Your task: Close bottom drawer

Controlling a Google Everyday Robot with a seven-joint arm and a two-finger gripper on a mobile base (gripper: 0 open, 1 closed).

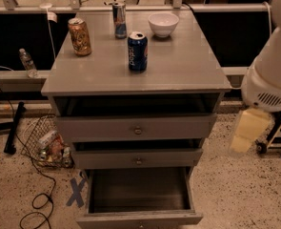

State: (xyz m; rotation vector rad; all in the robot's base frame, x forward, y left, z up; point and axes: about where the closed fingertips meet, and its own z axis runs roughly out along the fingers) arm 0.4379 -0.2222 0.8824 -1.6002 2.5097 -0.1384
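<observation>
one bottom drawer (open), gripper right

Speckled floor, kinda terrazzo; grey cabinet in the middle, backed against dark panels with a pale rail along the top; low ledge on the left has a water bottle standing on it; wire basket of junk left of the cabinet, black cable looping near it, blue tape X by the cabinet's foot; gripper hangs right of the cabinet.
</observation>
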